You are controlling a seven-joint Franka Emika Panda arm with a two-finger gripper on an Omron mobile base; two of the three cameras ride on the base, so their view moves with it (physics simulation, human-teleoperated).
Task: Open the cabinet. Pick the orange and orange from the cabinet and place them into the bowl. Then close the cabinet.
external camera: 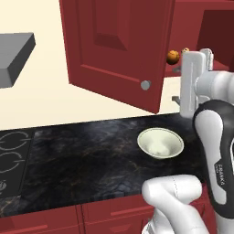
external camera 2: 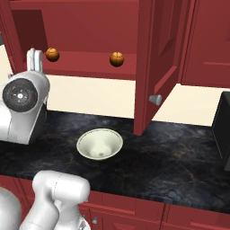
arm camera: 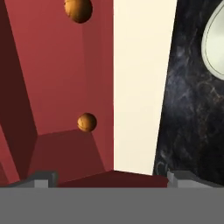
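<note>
The dark red cabinet [external camera 2: 90, 27] stands open, with its left door [external camera: 114, 41] and right door [external camera 2: 157, 54] swung out over the counter. Two oranges sit on its bottom shelf: one at the left [external camera 2: 52, 54] and one further right [external camera 2: 117, 59]. In the hand view they are the near orange [arm camera: 86, 122] and the far orange [arm camera: 78, 9]. The cream bowl [external camera 2: 99, 143] rests on the black counter below the cabinet, with nothing in it. My gripper [external camera 2: 35, 57] is raised beside the left orange, just in front of the shelf edge. It is open, and nothing is between its fingertips [arm camera: 43, 177].
The black marble counter [external camera: 91, 155] runs left to a cooktop [external camera: 11, 155] under a grey hood [external camera: 13, 55]. A dark appliance [external camera 2: 222, 126] stands at the far right. The open doors' knobs [external camera: 145, 85] project at about the height of my hand. Red drawer fronts [external camera 2: 134, 215] lie below.
</note>
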